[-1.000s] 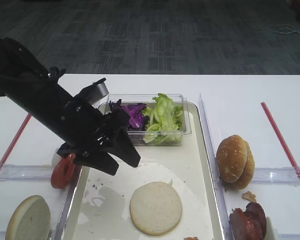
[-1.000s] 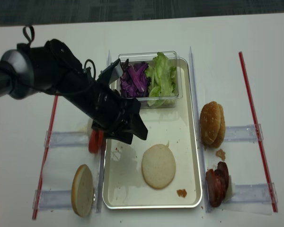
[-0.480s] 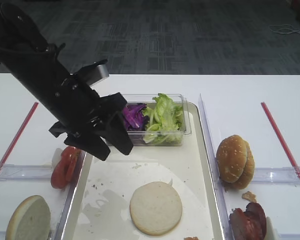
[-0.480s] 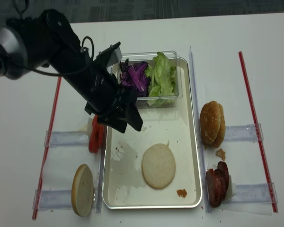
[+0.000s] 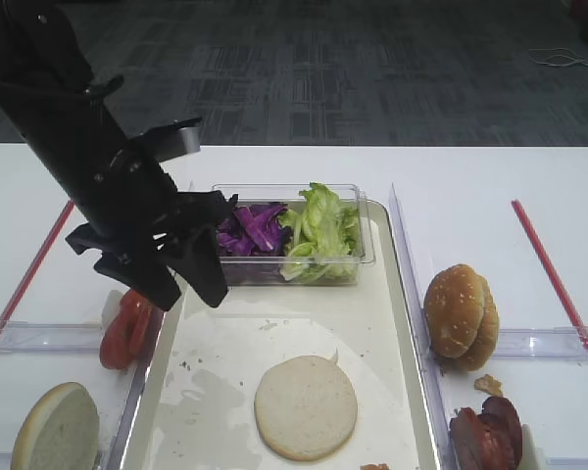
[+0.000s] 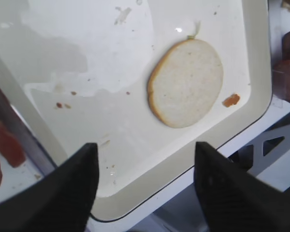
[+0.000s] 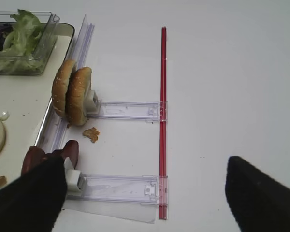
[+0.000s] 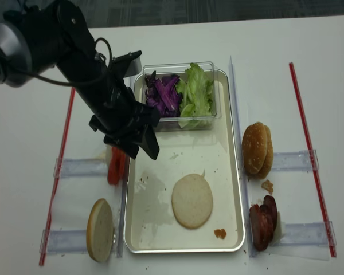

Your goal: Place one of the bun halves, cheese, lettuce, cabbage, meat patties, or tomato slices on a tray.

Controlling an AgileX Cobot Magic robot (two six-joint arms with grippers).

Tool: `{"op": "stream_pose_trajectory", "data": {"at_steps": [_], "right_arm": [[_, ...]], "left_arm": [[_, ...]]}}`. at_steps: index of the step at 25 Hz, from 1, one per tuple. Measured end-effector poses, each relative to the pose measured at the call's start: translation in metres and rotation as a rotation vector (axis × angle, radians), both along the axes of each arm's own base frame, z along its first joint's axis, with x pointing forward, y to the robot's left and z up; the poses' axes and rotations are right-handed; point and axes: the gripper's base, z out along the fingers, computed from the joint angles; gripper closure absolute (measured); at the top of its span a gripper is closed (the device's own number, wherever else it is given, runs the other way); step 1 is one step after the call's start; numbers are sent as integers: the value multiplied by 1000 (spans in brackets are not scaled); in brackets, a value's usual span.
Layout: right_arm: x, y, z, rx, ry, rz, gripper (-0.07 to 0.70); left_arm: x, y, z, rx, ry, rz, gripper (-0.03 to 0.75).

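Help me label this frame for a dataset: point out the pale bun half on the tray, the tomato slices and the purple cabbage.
pale bun half [image 8: 192, 201], realsense high view, centre of its flat face
tomato slices [image 8: 116, 168], realsense high view, red edge
purple cabbage [image 8: 162, 95], realsense high view, middle of heap

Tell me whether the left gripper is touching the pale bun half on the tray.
Apart. The left wrist view shows the left gripper open, with bare tray between it and the bun half.

Glossy smeared tray [image 8: 229, 172], floury matt bun [image 8: 192, 201]
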Motion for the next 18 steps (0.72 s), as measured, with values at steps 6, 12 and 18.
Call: {"op": "stream_pose_trajectory", "data": {"at_steps": [6,12,18], "right_arm": [[0,0,0,0,0,0,-62],[0,0,0,0,0,0,-62],[0,0,0,0,0,0,-61]], "left_arm": [[1,6,-3,80,-3,9,308],[1,16,-4,188,-27,15,307],[-4,26,16,248,-112,4,307]]}}
